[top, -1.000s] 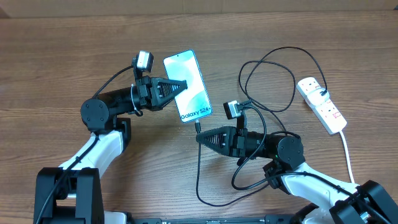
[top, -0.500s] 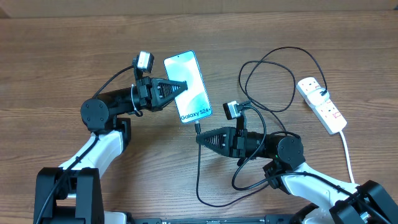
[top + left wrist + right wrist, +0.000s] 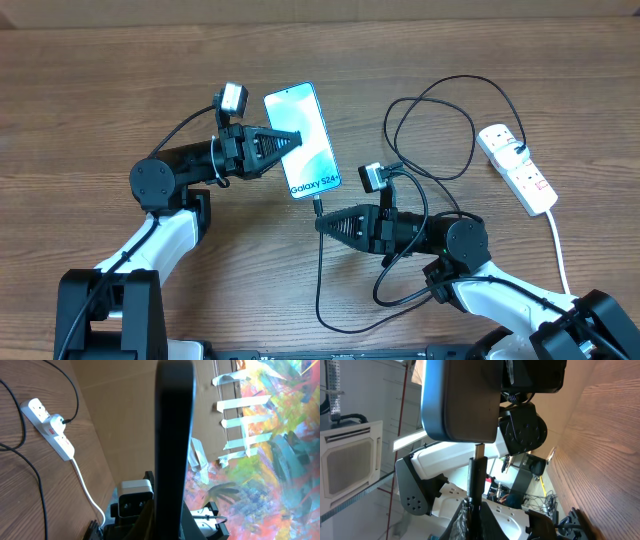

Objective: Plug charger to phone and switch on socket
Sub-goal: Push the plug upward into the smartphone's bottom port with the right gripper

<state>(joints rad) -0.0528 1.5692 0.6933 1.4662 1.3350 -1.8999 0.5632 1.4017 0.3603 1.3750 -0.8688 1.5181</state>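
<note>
Overhead: grips the phone [image 3: 312, 160] in the left gripper [image 3: 293, 137], with jaws pinching its long left edge and the lit screen facing the camera, over the wooden table [image 3: 90, 60]. Holds the charger [image 3: 319, 275] in the right gripper [image 3: 321, 221], with jaws pressed on the plug end just below the phone. Sets the tip against the phone's bottom edge; cannot tell whether it is fully seated. Shows the rest of the black cable looping to the right and ending at a plug in the socket [image 3: 517, 168], well apart at the table's right side, with a white cord [image 3: 556, 240] trailing toward the near edge. Left wrist: looks along the phone [image 3: 174, 435] edge-on, as a dark upright bar mid-frame, with the socket [image 3: 48, 427] lying at upper left. Right wrist: faces the phone's [image 3: 462, 402] bottom end, with the thin charger [image 3: 478, 460] tip rising from the pinched jaws to touch that edge.
</note>
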